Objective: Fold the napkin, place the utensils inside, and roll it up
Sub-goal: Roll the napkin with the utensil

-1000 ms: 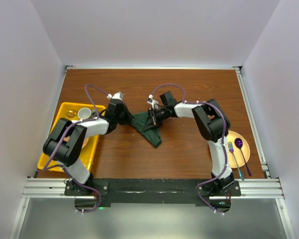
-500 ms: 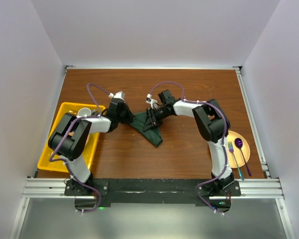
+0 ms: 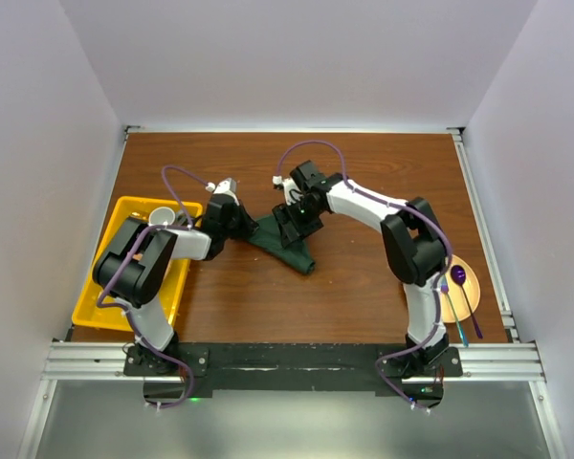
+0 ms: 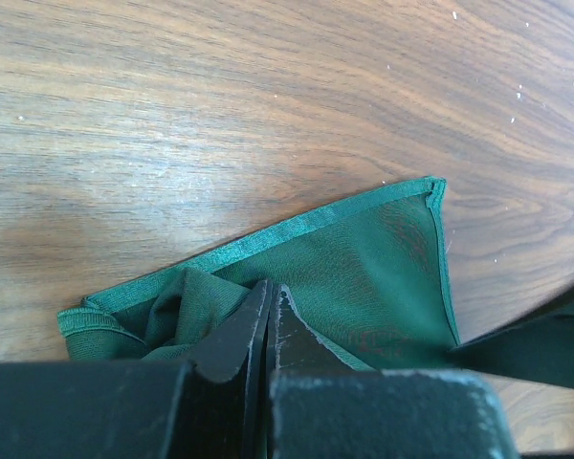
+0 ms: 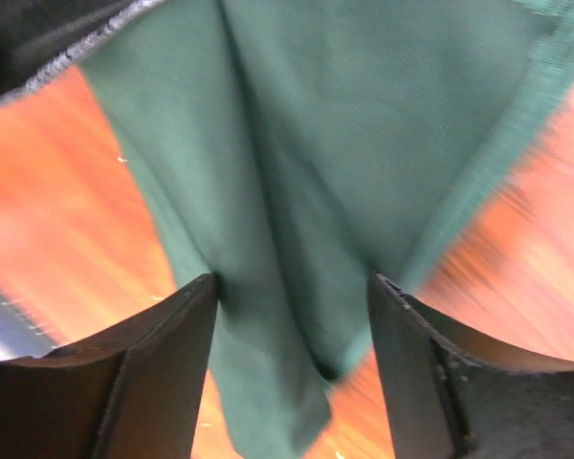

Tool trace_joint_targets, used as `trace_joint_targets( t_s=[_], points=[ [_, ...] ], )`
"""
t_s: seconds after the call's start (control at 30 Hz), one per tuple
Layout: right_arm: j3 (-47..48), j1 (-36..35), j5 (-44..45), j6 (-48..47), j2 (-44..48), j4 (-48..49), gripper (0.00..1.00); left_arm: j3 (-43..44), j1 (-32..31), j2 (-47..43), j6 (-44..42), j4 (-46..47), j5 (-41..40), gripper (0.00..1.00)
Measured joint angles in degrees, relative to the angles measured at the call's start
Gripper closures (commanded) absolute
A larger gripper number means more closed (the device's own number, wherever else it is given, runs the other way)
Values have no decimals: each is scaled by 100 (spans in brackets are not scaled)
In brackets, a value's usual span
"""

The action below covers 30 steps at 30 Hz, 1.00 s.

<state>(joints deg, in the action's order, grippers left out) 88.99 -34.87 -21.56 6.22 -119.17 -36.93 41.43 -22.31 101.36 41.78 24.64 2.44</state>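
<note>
— What do we get from above?
— We see the green napkin bunched into a rough triangle mid-table, with both arms reaching to it. The left gripper sits at its left corner and the right gripper over its upper edge. We judge that the left pins one corner so the other can work the fold.
— And the utensils?
— The purple spoon and teal fork lie on the orange plate at the right edge, well apart from the cloth. Nothing is wrapped yet.
— The left wrist view?
— Our left fingers are pressed together on a puckered fold of the green napkin. Its hemmed corner lies flat on the wood.
— The right wrist?
— It's blurred, but we see the jaws standing apart with the green napkin loose between them, not gripped.
— The setting?
— We have a brown wood-grain table, a yellow tray with a white cup at left, and plain white walls around
</note>
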Motion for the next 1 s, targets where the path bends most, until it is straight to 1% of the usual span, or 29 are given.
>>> trace_joint_targets(
  t_s=[0.07, 0.17, 0.27, 0.33, 0.43, 0.57, 0.77, 1.0],
  points=[
    [-138, -219, 732, -208, 328, -20, 25, -7, 13, 0, 0, 7, 31, 100],
    [-424, -811, 1707, -562, 885, 63, 24, -7, 17, 0, 0, 4, 55, 100],
    [-651, -1451, 2385, -883, 1233, 260, 24, -7, 26, 0, 0, 0, 81, 100],
    [-686, -1805, 2697, -1047, 1259, 361, 24, -7, 35, 0, 0, -4, 101, 100],
    [-688, -2015, 3001, -1202, 1147, 487, 24, -7, 50, 0, 0, -9, 140, 100],
    [-737, -2024, 3405, -1362, 911, 730, 27, 4, 61, 2, 0, -33, 188, 100],
    [-1117, -2074, 3692, -1523, 767, 1115, 30, 122, 76, 50, 0, -173, 251, 100],
    [-1370, -2142, 3866, -1537, 702, 1469, 40, 275, 81, 142, -2, -310, 363, 100]
  ],
)
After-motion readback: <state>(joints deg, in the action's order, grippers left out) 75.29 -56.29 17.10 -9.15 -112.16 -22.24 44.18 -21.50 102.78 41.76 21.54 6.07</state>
